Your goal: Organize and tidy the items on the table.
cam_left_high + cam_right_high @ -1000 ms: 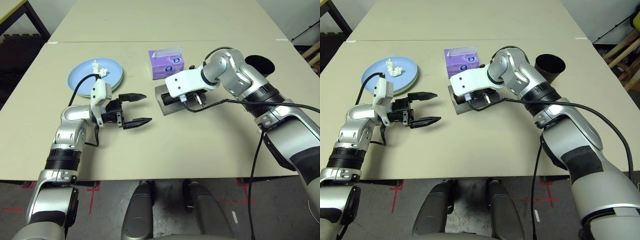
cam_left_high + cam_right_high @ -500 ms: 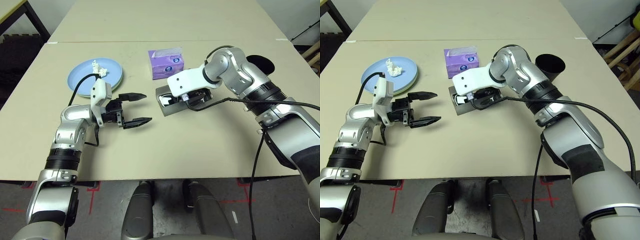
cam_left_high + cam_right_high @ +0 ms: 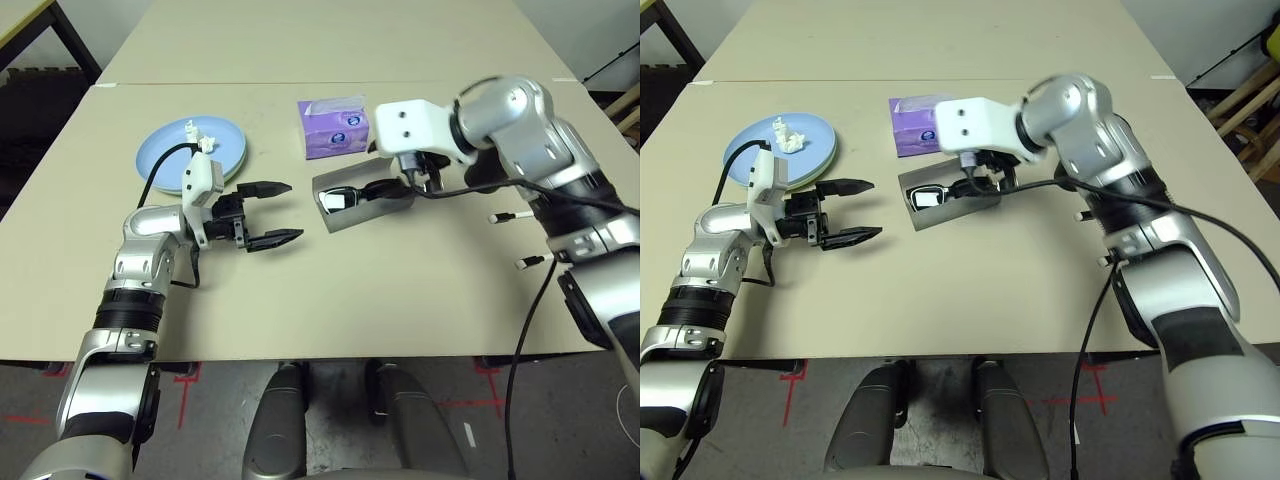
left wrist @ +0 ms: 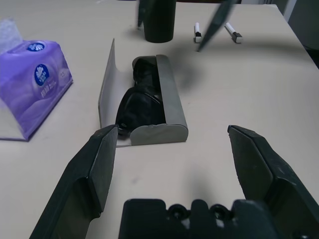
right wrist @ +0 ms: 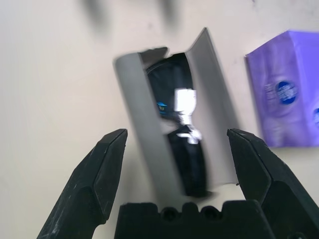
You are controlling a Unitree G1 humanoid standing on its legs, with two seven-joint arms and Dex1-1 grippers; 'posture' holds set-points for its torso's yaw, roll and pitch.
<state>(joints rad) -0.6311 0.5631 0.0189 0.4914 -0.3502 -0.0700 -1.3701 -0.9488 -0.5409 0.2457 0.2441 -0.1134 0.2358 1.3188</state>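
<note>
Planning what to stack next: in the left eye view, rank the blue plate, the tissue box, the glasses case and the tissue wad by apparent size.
1. Blue plate, widest footprint.
2. Glasses case, open, sunglasses inside.
3. Tissue box; close to the case, so that order is unsure.
4. Tissue wad on the plate, clearly smallest.

Matt beige table [image 3: 400,300]; glossy black sunglasses [image 4: 139,102]; smooth grey case [image 4: 169,94].

The black tapered cup [image 4: 158,21] is cut off by the left wrist picture's edge, and in the head views the right arm covers it. The black sunglasses [image 3: 362,193] lie partly hidden inside the open grey oblong glasses case [image 3: 330,208]. The right pincer [image 3: 425,178] is blurred in the left wrist picture, its fingertips indistinct. The purple tissue box [image 5: 289,99] runs off the right wrist picture's edge.
</note>
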